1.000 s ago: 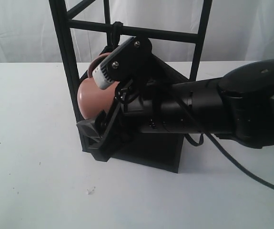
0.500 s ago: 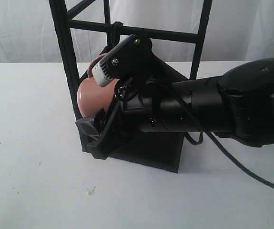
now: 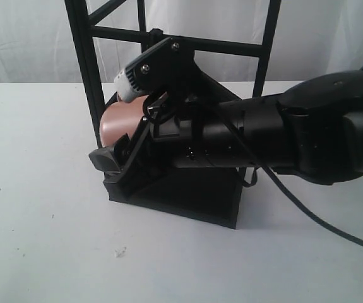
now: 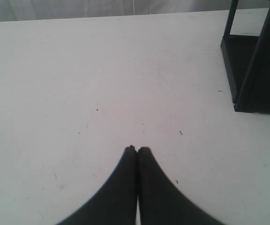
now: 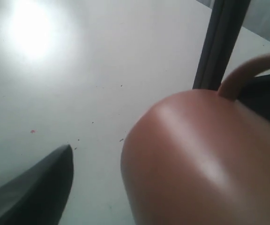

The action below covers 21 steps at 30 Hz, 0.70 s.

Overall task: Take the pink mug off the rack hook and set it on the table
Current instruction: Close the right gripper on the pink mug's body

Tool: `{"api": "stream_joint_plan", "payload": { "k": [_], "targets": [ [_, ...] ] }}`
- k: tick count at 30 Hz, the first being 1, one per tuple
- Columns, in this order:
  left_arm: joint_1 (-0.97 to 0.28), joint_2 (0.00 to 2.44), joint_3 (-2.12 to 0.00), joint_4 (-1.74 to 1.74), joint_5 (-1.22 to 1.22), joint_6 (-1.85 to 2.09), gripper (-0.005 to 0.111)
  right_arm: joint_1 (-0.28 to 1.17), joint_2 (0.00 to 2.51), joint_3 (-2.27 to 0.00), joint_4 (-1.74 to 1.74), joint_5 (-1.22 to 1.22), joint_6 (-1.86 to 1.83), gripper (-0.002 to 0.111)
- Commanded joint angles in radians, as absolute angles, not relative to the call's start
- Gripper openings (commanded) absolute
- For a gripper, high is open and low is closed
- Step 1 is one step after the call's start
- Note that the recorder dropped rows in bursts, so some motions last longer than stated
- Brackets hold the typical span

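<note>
The table (image 3: 42, 221) is a broad, flat, matte white top with a few tiny dark specks and one small white crumb (image 3: 119, 252) near the front. Behind it hangs a pale, softly folded curtain (image 3: 29, 38).

On the table stands the rack (image 3: 83, 76), a frame of thin square black bars on a boxy base. Its hook (image 3: 155, 33) is a small black nub on the crossbar (image 3: 232, 45), mostly hidden by the arm.

The mug (image 3: 119, 123) is smooth, rounded and salmon pink with a soft sheen. It sits inside the frame, above the base and just beside the left post. The right wrist view shows its thin loop handle (image 5: 247, 70) next to a black bar; whether it hangs on the hook cannot be told.

The right gripper (image 3: 112, 121), on a thick black arm with a trailing cable (image 3: 320, 221), has its jaws spread around the mug. One finger (image 5: 31, 192) shows white table between it and the mug, so a firm hold cannot be confirmed.

The left gripper (image 4: 137, 151) has its dark fingertips pressed together over bare table.
</note>
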State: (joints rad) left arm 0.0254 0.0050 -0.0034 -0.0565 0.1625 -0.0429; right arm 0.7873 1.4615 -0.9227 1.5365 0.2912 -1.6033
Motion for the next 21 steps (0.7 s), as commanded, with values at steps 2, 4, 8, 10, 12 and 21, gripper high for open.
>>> {"api": "stream_joint_plan", "payload": {
  "k": [2, 4, 8, 10, 12, 21],
  "targets": [
    [0.027, 0.0, 0.0, -0.057, 0.158, -0.046, 0.0, 0.79, 1.482, -0.928, 1.543, 0.311, -1.599, 0.066],
    [0.027, 0.0, 0.0, -0.057, 0.158, -0.046, 0.0, 0.79, 1.482, -0.928, 1.543, 0.309, -1.599, 0.066],
    [0.027, 0.0, 0.0, -0.057, 0.158, -0.046, 0.0, 0.79, 1.482, -0.928, 1.543, 0.309, -1.599, 0.066],
    [0.027, 0.0, 0.0, -0.057, 0.158, -0.046, 0.0, 0.79, 1.482, -0.928, 1.543, 0.309, -1.599, 0.064],
    [0.027, 0.0, 0.0, -0.057, 0.158, -0.046, 0.0, 0.79, 1.482, -0.928, 1.543, 0.309, -1.599, 0.062],
    [0.027, 0.0, 0.0, -0.057, 0.158, -0.046, 0.0, 0.79, 1.482, -0.928, 1.548, 0.309, -1.599, 0.051]
  ]
}}
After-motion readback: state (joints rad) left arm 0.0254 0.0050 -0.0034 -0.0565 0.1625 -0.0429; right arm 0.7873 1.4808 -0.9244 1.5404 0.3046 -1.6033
